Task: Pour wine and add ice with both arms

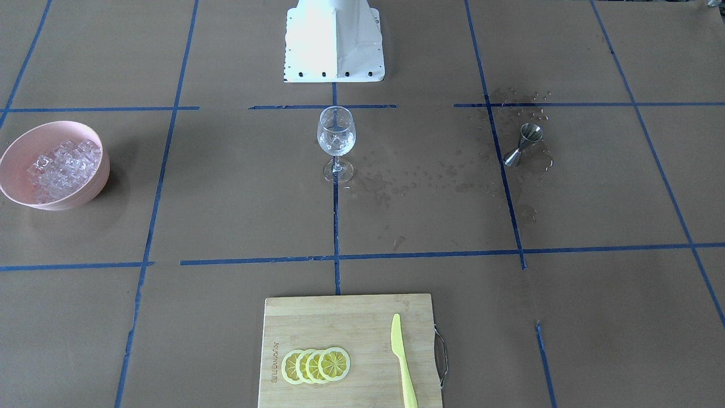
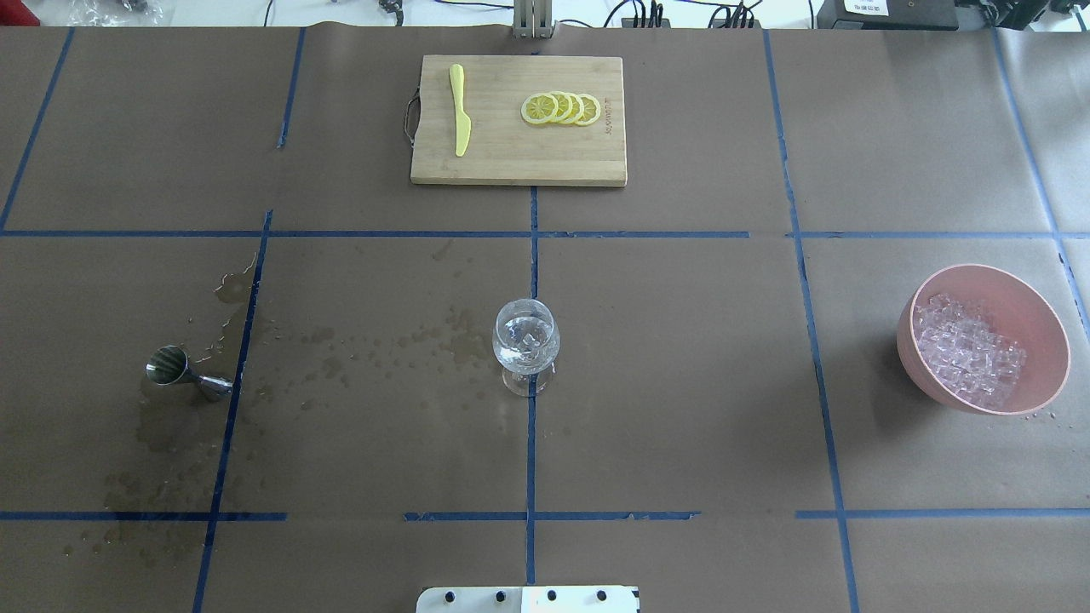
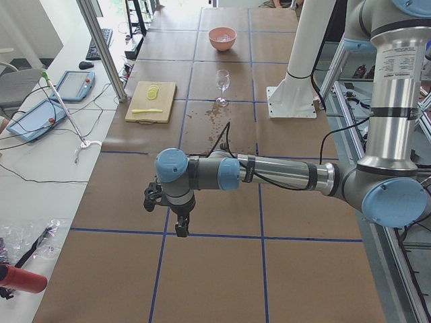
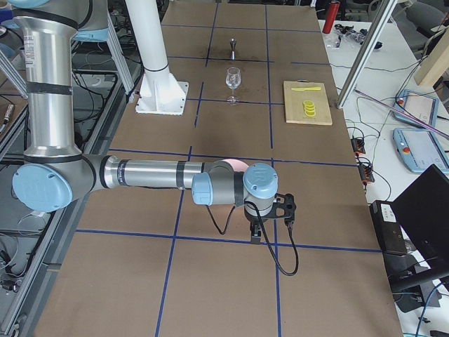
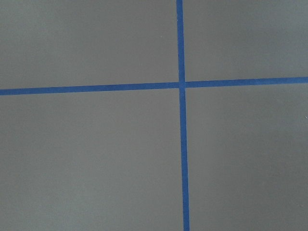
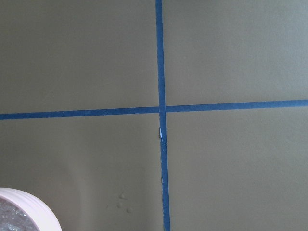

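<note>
The wine glass (image 1: 336, 136) stands upright at the table's middle, in front of the white base; in the overhead view (image 2: 526, 340) a few clear ice cubes show in its bowl. I cannot make out wine in it. The steel jigger (image 1: 524, 145) stands on wet paper on the robot's left side (image 2: 174, 370). More ice (image 2: 971, 353) fills a pink bowl (image 2: 1030, 298) on the right side. My left gripper (image 3: 180, 227) hangs over the table's left end, and my right gripper (image 4: 257, 235) over the right end near the bowl. I cannot tell whether either is open or shut.
A wooden cutting board (image 1: 317, 317) with lemon slices (image 1: 316, 365) and a yellow knife (image 1: 403, 362) lies at the far edge from the robot. Wet splashes (image 2: 383, 353) darken the paper between jigger and glass. The bowl's rim (image 6: 33, 207) shows in the right wrist view.
</note>
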Robot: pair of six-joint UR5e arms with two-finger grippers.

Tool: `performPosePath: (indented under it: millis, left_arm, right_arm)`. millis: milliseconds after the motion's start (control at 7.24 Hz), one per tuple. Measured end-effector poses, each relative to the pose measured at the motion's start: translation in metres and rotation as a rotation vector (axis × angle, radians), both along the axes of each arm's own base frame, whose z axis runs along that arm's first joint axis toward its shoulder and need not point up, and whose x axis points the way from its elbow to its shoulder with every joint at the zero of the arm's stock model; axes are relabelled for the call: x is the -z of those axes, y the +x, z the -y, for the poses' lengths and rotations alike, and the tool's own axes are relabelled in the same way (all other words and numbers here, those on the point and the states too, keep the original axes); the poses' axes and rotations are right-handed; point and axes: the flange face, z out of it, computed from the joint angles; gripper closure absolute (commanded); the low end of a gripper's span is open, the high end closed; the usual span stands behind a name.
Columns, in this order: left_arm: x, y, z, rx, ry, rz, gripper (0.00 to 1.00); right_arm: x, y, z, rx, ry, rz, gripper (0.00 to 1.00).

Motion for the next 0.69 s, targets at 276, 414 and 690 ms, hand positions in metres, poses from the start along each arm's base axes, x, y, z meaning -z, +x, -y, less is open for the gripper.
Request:
performPosePath:
  millis: [276, 414, 690]
  left_arm:
    - [0.003, 0.000, 0.002, 0.000, 0.006, 0.000, 0.00]
    - [0.007, 0.000, 0.006, -0.001, 0.016, 0.000, 0.00]
    - [0.017, -0.001, 0.015, 0.001, 0.059, -0.001, 0.00]
  right_arm:
    - [-0.006, 0.000, -0.006, -0.002, -0.014, 0.001, 0.00]
    - [-0.007, 0.000, -0.007, -0.002, -0.016, 0.001, 0.00]
    - [-0.006, 0.000, -0.006, -0.002, -0.015, 0.001, 0.00]
